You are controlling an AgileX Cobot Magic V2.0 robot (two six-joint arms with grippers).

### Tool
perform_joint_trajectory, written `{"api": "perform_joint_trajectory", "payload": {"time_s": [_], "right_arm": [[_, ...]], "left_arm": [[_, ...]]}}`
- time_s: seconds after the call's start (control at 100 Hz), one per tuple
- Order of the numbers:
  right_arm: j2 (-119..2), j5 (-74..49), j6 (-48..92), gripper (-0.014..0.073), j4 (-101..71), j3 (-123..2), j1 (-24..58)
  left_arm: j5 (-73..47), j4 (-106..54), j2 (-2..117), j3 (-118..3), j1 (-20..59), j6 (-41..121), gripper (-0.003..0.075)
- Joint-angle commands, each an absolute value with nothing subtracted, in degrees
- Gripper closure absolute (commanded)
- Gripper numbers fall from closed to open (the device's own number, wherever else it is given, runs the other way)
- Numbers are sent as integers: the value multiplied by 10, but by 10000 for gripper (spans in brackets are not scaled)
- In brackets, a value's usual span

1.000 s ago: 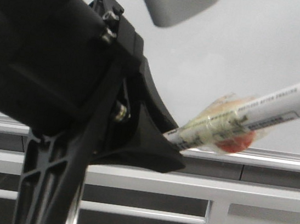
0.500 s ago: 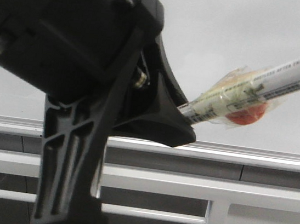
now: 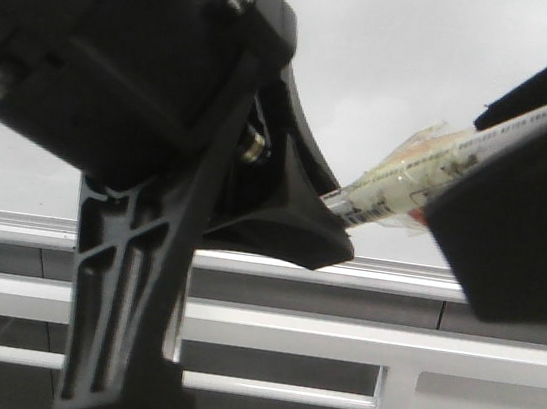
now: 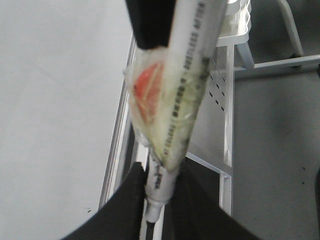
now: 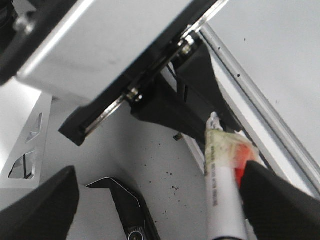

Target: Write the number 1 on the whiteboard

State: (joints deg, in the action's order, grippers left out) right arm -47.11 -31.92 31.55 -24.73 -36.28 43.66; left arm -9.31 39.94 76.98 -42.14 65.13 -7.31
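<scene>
Whiteboard [image 3: 453, 67] fills the background, pale grey and glossy, with no number 1 visible on any part of it that shows; its silver aluminium rail [image 3: 385, 275] runs along the lower edge. In front of it, a white marker pen [image 4: 187, 80] is passing between 2 arms. The left gripper [image 4: 152, 200] pinches the pen's lower end between its black fingers, closed on it. The right gripper [image 5: 150, 200] has its fingers spread to either side of the pen's other end, one pad [image 5: 280, 200] touching or nearly touching the barrel, the other well apart; it is not yet clamped.

Judged from this, the handover is the risk: if the left fingers let go before the right ones close, the smooth round barrel could slip and drop toward the rail. A tilted grip would also leave the tip meeting the board at a poor angle, giving a wobbly stroke.

The pen is a slim cylinder printed with small black lettering, wrapped mid-length in crinkled, yellowish clear tape [image 4: 170, 115] over a red-orange patch. Both grippers are matte black plastic, ribbed and angular, against a white metal frame [image 3: 336, 339] below.
</scene>
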Motion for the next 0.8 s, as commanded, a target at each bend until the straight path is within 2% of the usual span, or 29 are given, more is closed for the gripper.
{"api": "perform_joint_trajectory", "payload": {"time_s": [0.0, 0.32, 0.39, 0.48, 0.72, 0.79], "right_arm": [[-471, -274, 324, -1, -248, -384, 436], [-471, -274, 324, 0, -226, -384, 436], [-471, -274, 324, 38, -225, -384, 436], [-471, -274, 324, 168, -225, -384, 436], [-471, -271, 324, 645, -225, -384, 436], [-471, -268, 324, 662, -225, -384, 436]], "left_arm": [[-69, 396, 752, -440, 656, -76, 741], [-69, 396, 752, -440, 656, -76, 741], [-70, 396, 752, -440, 656, -76, 741], [-74, 396, 752, -440, 656, -76, 741], [-81, 396, 752, -440, 656, -76, 741], [-81, 396, 752, -440, 656, -76, 741]]}}
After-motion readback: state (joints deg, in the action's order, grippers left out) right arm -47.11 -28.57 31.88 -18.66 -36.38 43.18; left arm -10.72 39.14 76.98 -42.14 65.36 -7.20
